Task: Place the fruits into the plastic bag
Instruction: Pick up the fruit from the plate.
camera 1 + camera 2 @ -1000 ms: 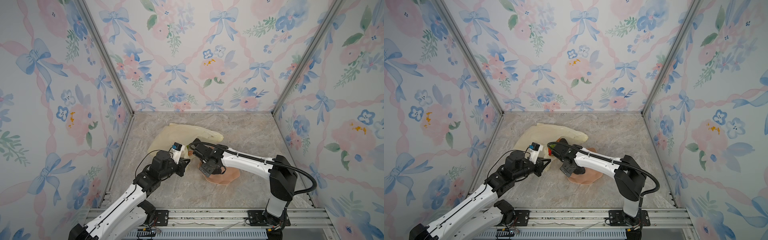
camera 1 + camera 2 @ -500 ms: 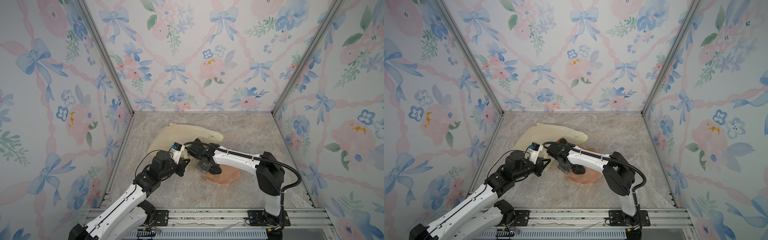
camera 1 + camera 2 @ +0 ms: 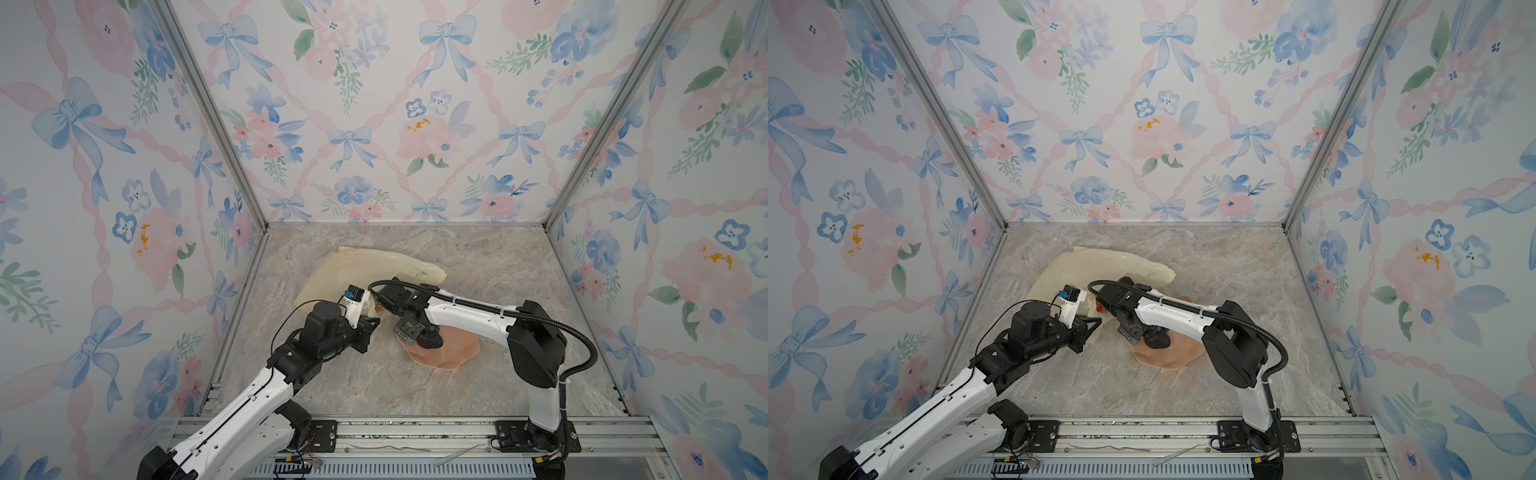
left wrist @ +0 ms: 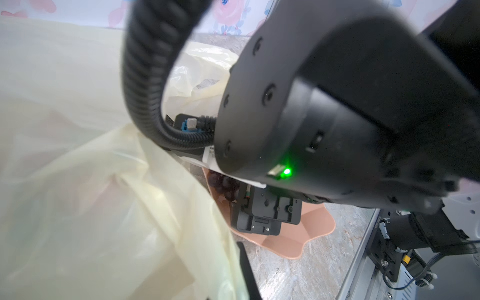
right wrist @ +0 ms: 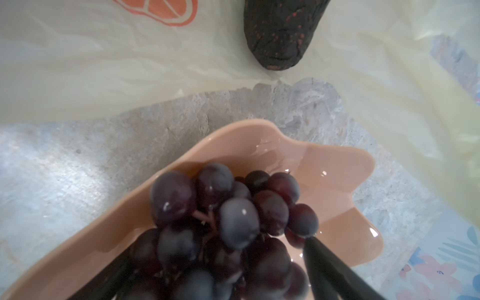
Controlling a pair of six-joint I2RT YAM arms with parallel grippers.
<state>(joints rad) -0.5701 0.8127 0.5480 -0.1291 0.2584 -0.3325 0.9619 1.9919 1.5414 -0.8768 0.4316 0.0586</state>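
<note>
Left hand pinches the plastic bag rim, propping its mouth open beside the pink dish, where the spread right hand straddles the grape bunch for a grab; an avocado already lies in the bag's mouth.

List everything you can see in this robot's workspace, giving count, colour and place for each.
bag: one, pale yellow with orange print, back left of the table's middle
grapes: one bunch, dark purple, in the dish
avocados: two, near black, one lying on the bag's plastic, one in the dish
dish: one, pink, beside the bag
table: one, grey marbled
walls: three, floral with blue bows
rail: one, metal, front edge
left arm, right arm: two, white and black
left tool: black, shut on the bag's edge
right tool: black, open astride the grapes
</note>
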